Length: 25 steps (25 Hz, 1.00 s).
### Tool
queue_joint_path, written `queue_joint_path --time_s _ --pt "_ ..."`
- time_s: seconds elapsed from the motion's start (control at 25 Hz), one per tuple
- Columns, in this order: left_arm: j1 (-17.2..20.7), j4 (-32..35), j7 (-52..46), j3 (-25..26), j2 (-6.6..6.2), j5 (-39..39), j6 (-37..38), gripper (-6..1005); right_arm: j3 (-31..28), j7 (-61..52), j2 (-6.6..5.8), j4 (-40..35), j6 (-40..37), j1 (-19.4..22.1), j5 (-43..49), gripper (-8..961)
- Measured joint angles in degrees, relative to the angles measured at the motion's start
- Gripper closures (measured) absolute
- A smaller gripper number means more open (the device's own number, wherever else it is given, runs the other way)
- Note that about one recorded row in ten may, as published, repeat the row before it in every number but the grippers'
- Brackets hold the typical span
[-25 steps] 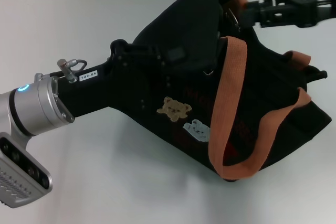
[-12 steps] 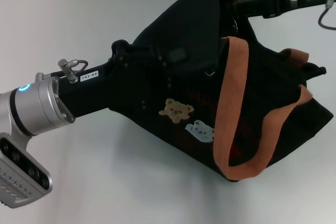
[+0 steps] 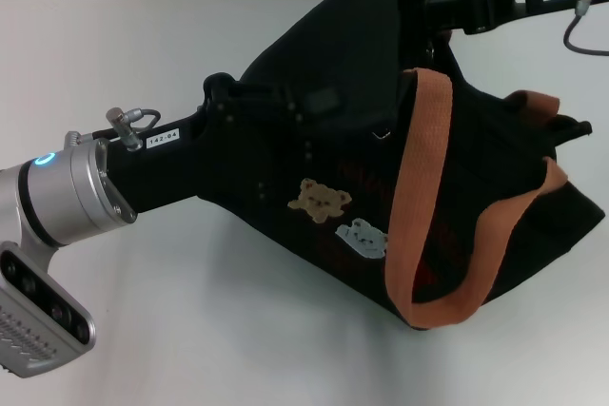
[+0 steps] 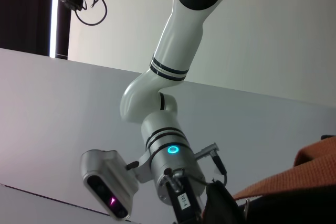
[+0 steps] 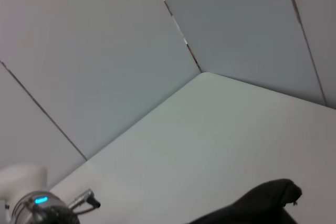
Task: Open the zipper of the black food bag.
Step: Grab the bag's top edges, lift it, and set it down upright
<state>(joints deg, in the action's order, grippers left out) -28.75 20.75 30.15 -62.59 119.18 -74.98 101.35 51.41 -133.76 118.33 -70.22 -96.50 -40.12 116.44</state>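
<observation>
- Head view: black food bag (image 3: 447,187) lies tilted across bench's middle and right
- L gripper (image 3: 276,121) pressed against bag's side, finger state unclear
- R gripper (image 3: 440,9) at bag's top rim, can't tell open/closed

The black food bag (image 3: 381,140) is sitting tilted on the white surface, its far top corner rising to a peak and its lower end resting toward the right. Two orange-brown webbing handles are drooping across its side, one looping low down the front, and a tan bear patch and a pale bear patch are showing beside faint red lettering. The zipper is lying somewhere along the dark top rim, where track and pull tab cannot be told apart.
</observation>
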Motion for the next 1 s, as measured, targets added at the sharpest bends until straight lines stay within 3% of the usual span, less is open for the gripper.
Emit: queue_joint_path --time_s 0.12,0.32,0.72,1.0 --pt "0.0 0.0 0.0 0.0 0.0 0.0 0.0 896 -0.01 1.29 -0.03 -0.12 -0.35 0.93 -0.14 951" --pt "0.04 -0.49 -0.3 0.02 0.0 0.26 -0.22 896 -0.59 6.33 0.65 -0.83 -2.92 5.06 -1.49 953" --pt "-0.18 -0.57 -2.87 0.62 0.0 1.03 -0.64 896 -0.8 12.47 0.75 -1.65 -6.38 12.48 -6.03 954" --pt "-0.17 -0.55 -3.19 0.43 -0.01 2.27 -0.69 896 -1.42 15.85 0.66 -1.95 -11.03 14.48 -5.95 954"
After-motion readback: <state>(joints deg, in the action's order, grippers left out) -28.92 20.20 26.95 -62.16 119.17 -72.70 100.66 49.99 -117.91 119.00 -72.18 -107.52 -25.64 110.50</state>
